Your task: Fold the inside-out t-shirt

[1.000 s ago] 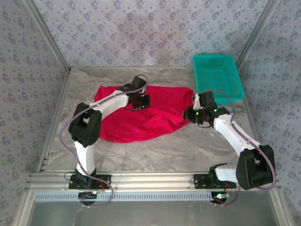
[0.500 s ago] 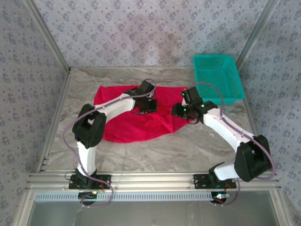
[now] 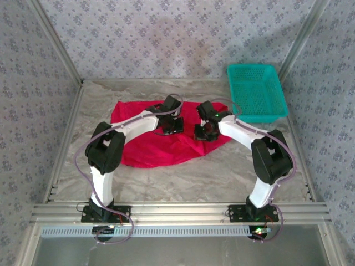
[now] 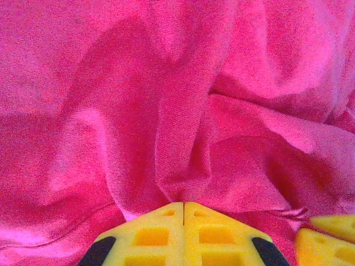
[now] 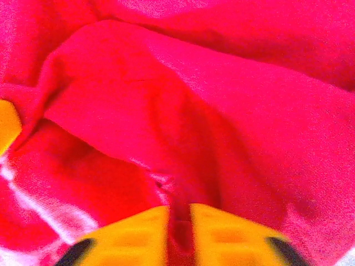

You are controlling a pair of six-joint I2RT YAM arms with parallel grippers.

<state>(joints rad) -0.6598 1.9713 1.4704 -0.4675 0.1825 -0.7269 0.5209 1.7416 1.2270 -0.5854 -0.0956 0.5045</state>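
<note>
T-shirt (image 3: pixel 155 152): crumpled, bright red, rumpled folds

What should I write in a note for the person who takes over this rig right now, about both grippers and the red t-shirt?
Left gripper: shut, pinching a fold of the t-shirt near its middle.
Right gripper: closing on a fold of the same cloth, close beside the left one.
T-shirt: crumpled on the table, not spread flat. The teal basket stands at the far right, apart from it.
Done: left grip taken.
Left: flatten the shirt and make every fold.
</note>
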